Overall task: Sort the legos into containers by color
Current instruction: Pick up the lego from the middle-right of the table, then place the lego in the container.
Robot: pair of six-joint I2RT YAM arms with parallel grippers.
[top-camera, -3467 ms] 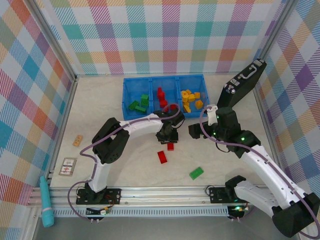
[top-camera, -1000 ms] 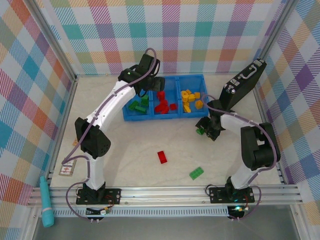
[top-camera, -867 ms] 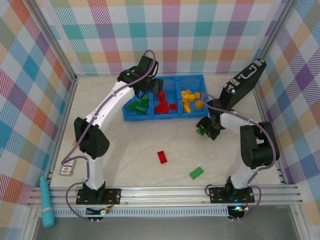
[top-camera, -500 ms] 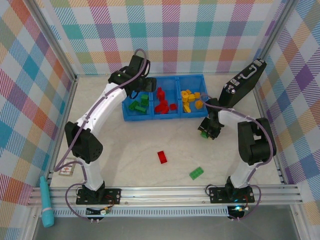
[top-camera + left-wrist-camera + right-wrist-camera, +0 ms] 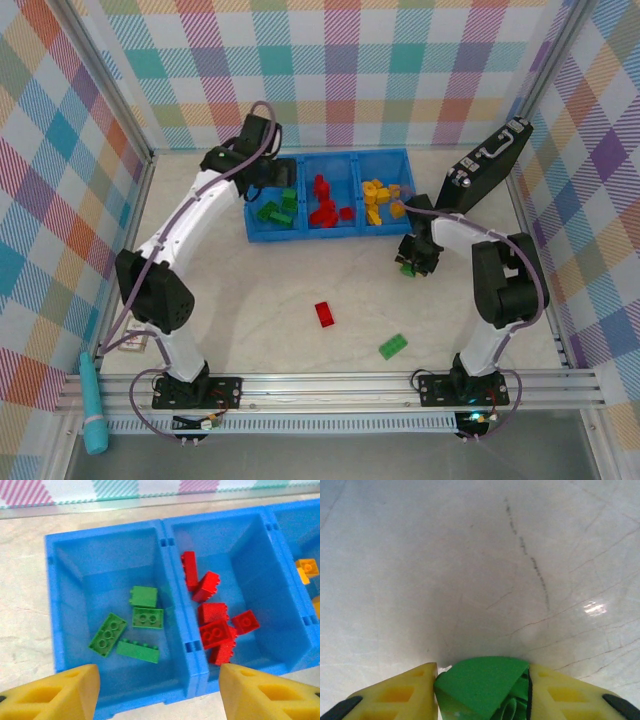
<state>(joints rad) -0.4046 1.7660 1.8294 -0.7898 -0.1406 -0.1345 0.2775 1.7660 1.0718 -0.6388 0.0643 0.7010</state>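
Left claw [image 5: 159,680] hangs open, empty, above the blue bin [image 5: 180,605]; 4 green legos [image 5: 148,618] lie in its left compartment, red legos [image 5: 215,630] in the middle; right claw [image 5: 481,687] pinches 1 green lego [image 5: 477,677] low over the table [image 5: 470,555].

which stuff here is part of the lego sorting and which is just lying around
For the job: blue bin, sorted bricks in it, loose red brick, loose green brick, held green brick in the right gripper.
Just lying about: black case, teal tool.
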